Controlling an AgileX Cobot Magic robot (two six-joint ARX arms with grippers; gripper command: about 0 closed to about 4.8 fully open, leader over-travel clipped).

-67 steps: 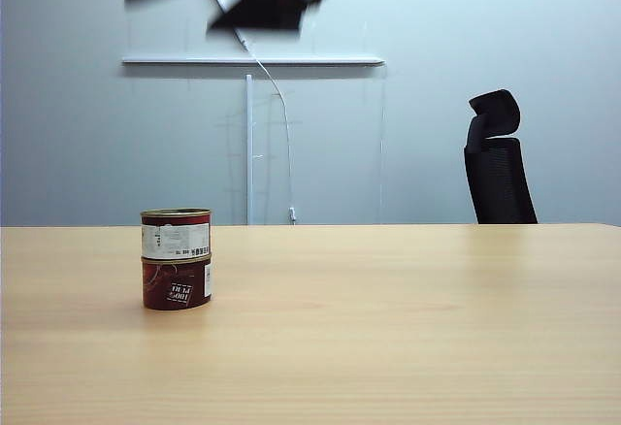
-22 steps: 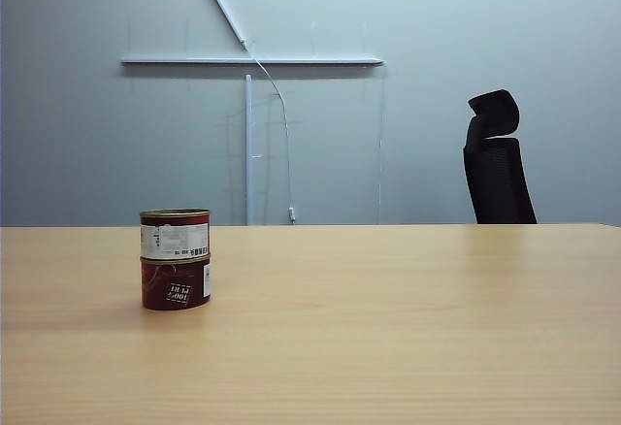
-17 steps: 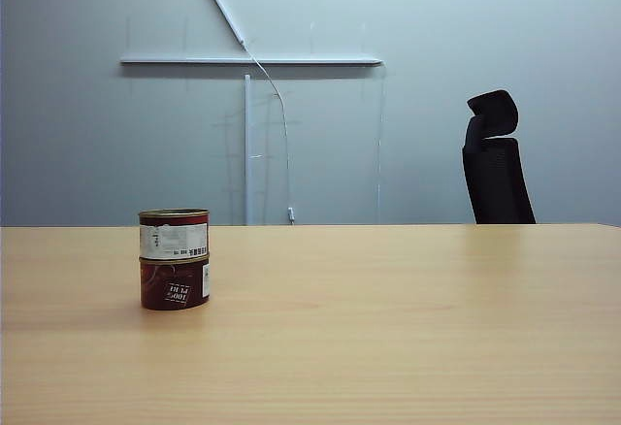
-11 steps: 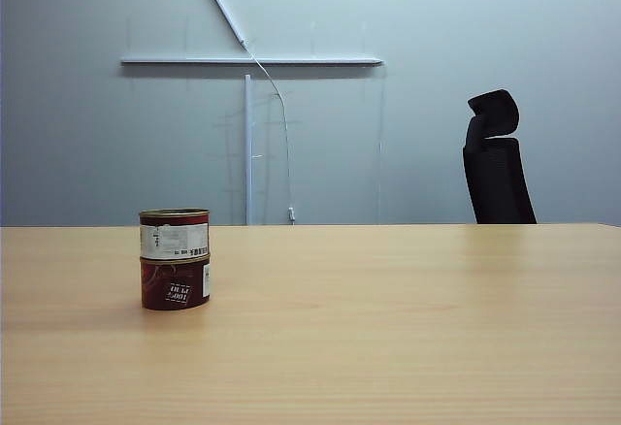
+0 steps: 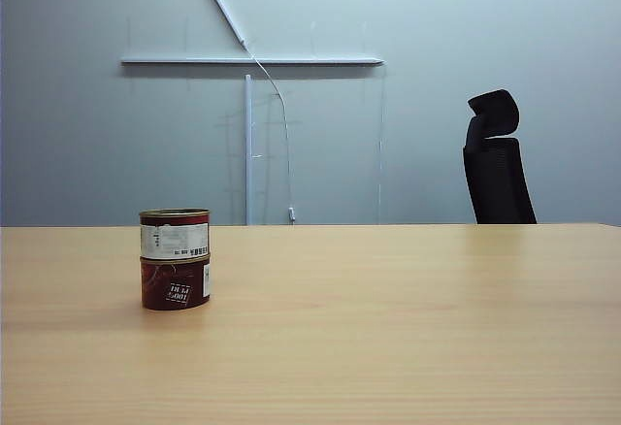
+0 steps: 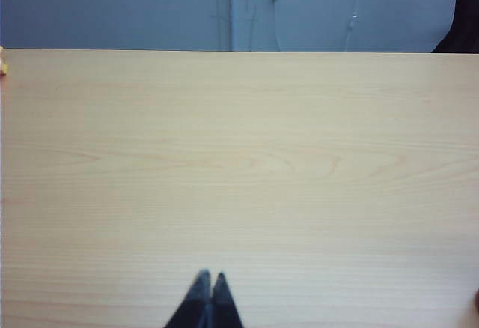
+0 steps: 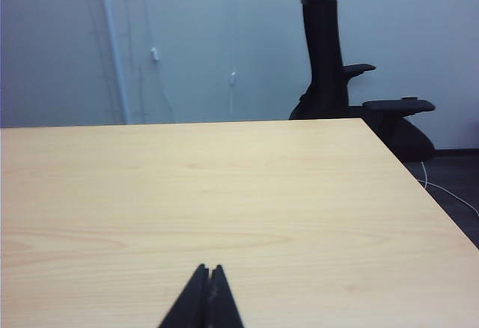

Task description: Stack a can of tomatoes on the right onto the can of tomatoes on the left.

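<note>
behind table [image 5: 388, 328]: chair [image 5: 497, 158]; left hand [image 6: 209, 277], right hand [image 7: 209, 269] closed.

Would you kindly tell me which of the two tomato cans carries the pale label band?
The upper can, sitting on the other: a whitish label wraps its side. The lower can, standing on the table, is dark red with only a small patch.

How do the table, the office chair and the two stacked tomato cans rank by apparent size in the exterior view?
1. table, largest by far.
2. office chair, though it stands farther back, so its true size is unsure.
3. upper can and lower can: look alike, not ranked.
</note>
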